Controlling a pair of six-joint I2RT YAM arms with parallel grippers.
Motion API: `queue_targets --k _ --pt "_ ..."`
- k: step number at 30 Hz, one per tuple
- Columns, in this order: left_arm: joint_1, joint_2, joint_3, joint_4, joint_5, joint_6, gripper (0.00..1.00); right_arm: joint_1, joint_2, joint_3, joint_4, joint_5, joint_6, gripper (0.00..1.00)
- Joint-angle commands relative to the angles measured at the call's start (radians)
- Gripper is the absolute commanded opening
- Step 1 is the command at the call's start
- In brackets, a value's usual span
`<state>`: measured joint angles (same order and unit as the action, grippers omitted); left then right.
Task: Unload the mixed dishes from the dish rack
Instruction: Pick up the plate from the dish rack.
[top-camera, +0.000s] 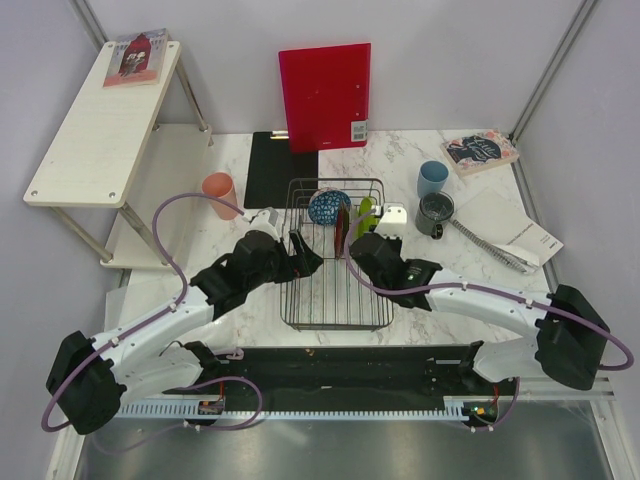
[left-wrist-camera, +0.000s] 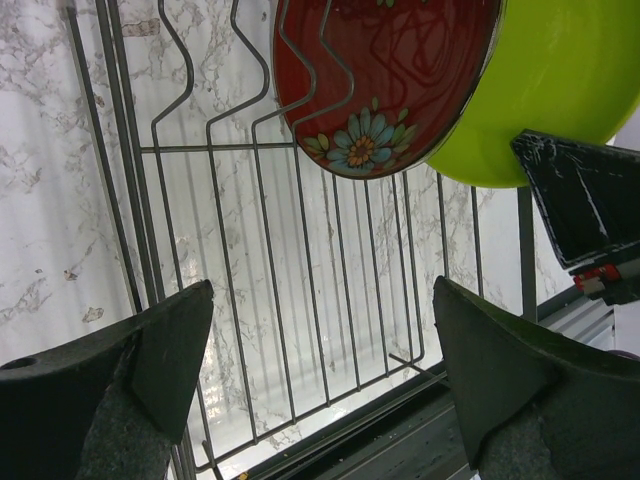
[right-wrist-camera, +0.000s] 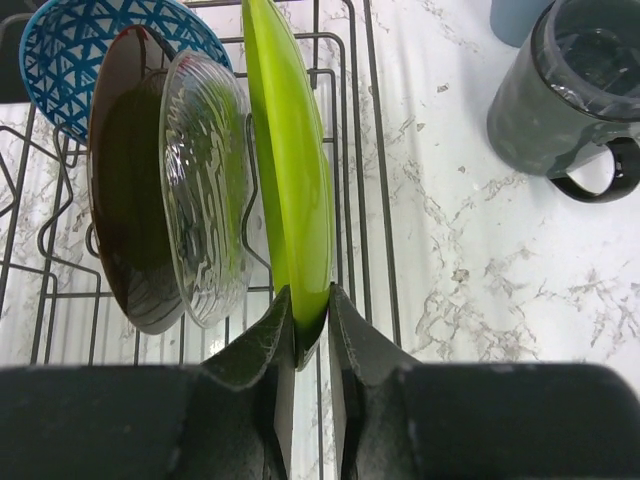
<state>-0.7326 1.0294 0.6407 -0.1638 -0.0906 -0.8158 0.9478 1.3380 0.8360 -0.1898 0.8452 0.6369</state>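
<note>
Marble (right-wrist-camera: 480, 250); lime-green dish (right-wrist-camera: 290, 170) (upright) in tool (right-wrist-camera: 310, 312)

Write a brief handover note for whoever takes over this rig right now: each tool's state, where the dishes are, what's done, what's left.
Left tool: open, holding nothing, over bare wires of the dish rack.
Right tool: shut on the rim of the lime-green dish, which stands upright in the rack.
Also racked: blue patterned bowl, dark red plate, clear glass plate.
Done: pink cup on the table left of the rack; light blue cup and dark grey mug to its right.
Left: four racked pieces, probably the green dish first.
</note>
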Motion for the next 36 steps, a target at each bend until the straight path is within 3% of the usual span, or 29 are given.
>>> queue_targets --k 1,18,28,36 --pt "0.001 0.018 -0.021 -0.059 -0.012 -0.020 0.97 0.028 -0.077 -0.011 -0.059 0.114 -0.006 0.00" --pt "0.001 0.032 -0.007 -0.051 -0.009 -0.020 0.97 0.109 -0.276 0.057 -0.247 0.109 0.021 0.00" --pt "0.001 0.015 0.010 -0.056 -0.040 0.000 0.97 0.114 -0.424 0.066 -0.272 0.019 0.021 0.00" --pt "0.001 -0.074 0.050 -0.059 -0.115 0.036 0.99 0.115 -0.496 0.060 -0.162 -0.332 -0.026 0.00"
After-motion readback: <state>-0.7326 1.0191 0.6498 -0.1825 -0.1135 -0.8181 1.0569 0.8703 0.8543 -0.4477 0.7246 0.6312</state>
